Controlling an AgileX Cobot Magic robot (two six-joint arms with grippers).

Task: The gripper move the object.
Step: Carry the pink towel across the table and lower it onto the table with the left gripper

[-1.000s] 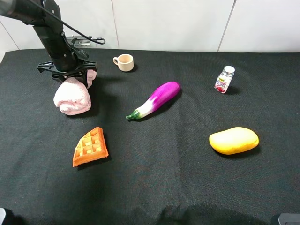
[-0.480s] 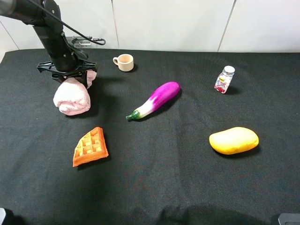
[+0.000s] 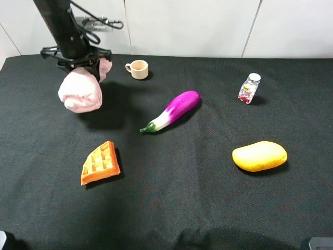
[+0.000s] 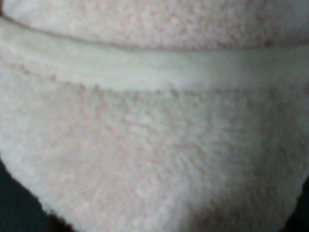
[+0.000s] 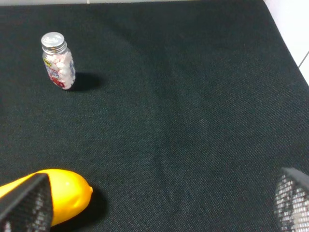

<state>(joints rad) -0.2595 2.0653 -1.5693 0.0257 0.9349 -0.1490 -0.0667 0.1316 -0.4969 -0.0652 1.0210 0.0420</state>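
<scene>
My left gripper (image 3: 83,65), a black claw on a black arm, is shut on the pale-pink rolled towel (image 3: 80,91) at the far left of the table. It holds the towel lifted above the black cloth, with a shadow under it. The towel fills the left wrist view (image 4: 154,125), so the fingers are hidden there. My right gripper (image 5: 159,203) hangs over the cloth at the right, its mesh fingertips (image 5: 26,205) spread wide apart and empty.
A beige cup (image 3: 138,69) stands just right of the towel. A purple eggplant (image 3: 171,110), an orange waffle (image 3: 100,163), a yellow mango (image 3: 259,155) and a small pill bottle (image 3: 248,88) lie on the black tablecloth (image 3: 177,208).
My left gripper has risen with the towel pinched in it, lifting the towel off the cloth. Nothing else has moved.
</scene>
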